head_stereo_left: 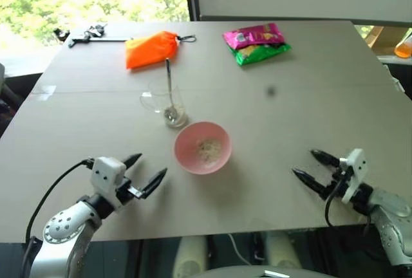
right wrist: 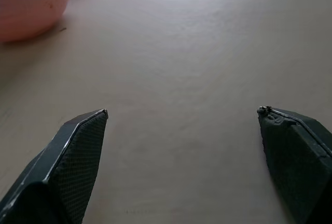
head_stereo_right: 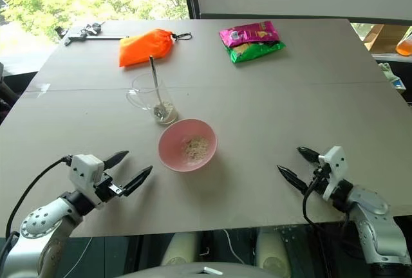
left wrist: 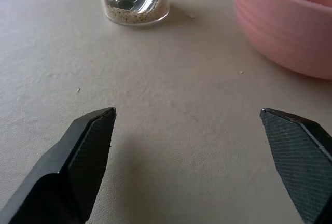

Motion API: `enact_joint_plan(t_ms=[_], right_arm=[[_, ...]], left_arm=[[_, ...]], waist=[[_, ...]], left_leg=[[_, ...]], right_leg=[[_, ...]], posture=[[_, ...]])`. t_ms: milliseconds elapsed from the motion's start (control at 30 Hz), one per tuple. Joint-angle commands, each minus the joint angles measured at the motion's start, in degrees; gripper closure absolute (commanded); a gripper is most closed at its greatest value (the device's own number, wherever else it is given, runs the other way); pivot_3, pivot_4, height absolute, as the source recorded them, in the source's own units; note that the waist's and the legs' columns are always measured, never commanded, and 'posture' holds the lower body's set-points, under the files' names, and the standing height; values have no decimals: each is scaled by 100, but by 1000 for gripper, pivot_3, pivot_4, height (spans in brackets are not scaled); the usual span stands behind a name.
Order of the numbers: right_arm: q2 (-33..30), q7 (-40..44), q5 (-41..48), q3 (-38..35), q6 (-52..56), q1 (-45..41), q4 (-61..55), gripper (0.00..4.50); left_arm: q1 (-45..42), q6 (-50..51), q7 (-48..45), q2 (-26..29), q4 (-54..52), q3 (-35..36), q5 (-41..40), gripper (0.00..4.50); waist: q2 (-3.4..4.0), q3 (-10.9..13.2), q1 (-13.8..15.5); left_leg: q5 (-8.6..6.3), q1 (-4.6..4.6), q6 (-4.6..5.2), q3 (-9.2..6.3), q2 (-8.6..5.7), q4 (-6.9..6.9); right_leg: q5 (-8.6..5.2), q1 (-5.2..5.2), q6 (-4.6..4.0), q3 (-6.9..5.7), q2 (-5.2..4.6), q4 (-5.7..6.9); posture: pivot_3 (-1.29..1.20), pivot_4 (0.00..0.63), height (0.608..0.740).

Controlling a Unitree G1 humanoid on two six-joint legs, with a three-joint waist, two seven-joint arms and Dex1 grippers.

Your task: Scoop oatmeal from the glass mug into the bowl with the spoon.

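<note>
Lying unreadable: pink-green snack packet (head_stereo_left: 256,44) print.

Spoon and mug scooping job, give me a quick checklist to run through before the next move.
1. Spoon standing in the glass mug: ok.
2. Oatmeal in the pink bowl: ok.
3. Oatmeal left in the mug's bottom: ok, a thin layer.
4. Left gripper open, empty: ok.
5. Right gripper open, empty: ok.
6. Mug upright: ok.
</note>
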Motion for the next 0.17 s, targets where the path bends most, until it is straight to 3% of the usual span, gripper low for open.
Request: enact_joint_plan(t_ms=[33,167], right_arm=[[-35,158,-43,-216,-410,111,156,61],[-136,330,-11,-246,-525,122,306,61]], left_arm=[[69,-217,-266,103,-12,21,25,0],[47,-19,-322,207,-7,-1,95,0]], waist=[[-1,0,-13],[0,0,-9]], left_leg=[[-1,5,1,2,2,0],[-4,41,4,2,4,-2]], right_leg=[[0,5,0,2,1,-1],[-5,40,4,3,0,-7]], posture=[[0,150,696],[0,150,696]])
